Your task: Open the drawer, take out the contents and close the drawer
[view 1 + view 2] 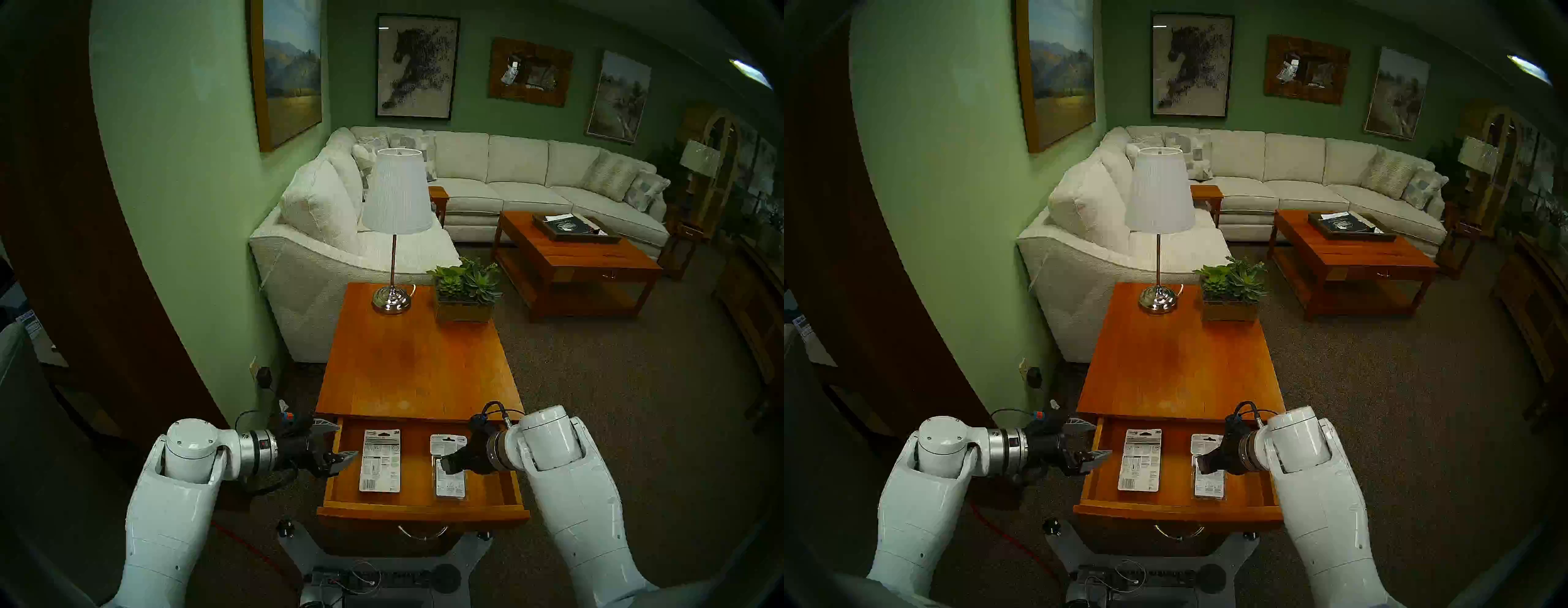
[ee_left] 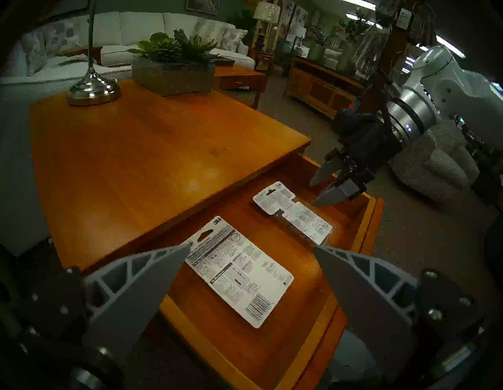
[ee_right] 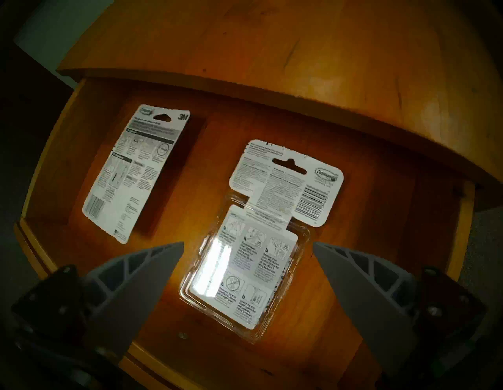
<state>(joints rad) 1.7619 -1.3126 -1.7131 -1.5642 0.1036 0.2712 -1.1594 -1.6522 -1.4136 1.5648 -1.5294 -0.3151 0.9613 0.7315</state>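
head stereo left: drawer (image 1: 424, 505) stands pulled out from the near end of the side table (image 1: 418, 361), silver bail handle (image 1: 422, 533) at its front centre. two packs lie flat on the drawer floor, apart from each other: white 3m card (image 1: 380, 460) on the left half, blister pack (image 1: 449, 467) on the right half.

left gripper (image 1: 339, 441) sits at the drawer's left wall, fingers spread wide, nothing between them. right gripper (image 1: 447, 465) hangs over the blister pack, pointing steeply down, and covers its middle from this angle; its opening cannot be read here.

surroundings: lamp (image 1: 394, 229) and succulent planter (image 1: 464, 293) stand at the table's far end, well apart from the drawer. white sectional sofa (image 1: 509, 170) and coffee table (image 1: 572, 259) lie further back. table top overhangs the drawer's rear, clear of the packs' top edges.

right wrist view: both fingers splayed wide, empty, tips flanking the blister pack (image 3: 253, 261) without touching it. clear shell glares; header card with hang slot points toward the table. 3m card (image 3: 136, 174) lies to the side, barcode end nearest the drawer front.

left wrist view: own fingers wide, empty, 3m card (image 2: 242, 269) between them in the frame. only this view shows the right gripper (image 2: 318, 193) side-on, both fingers parted, above the blister pack (image 2: 294, 215) with a visible gap.
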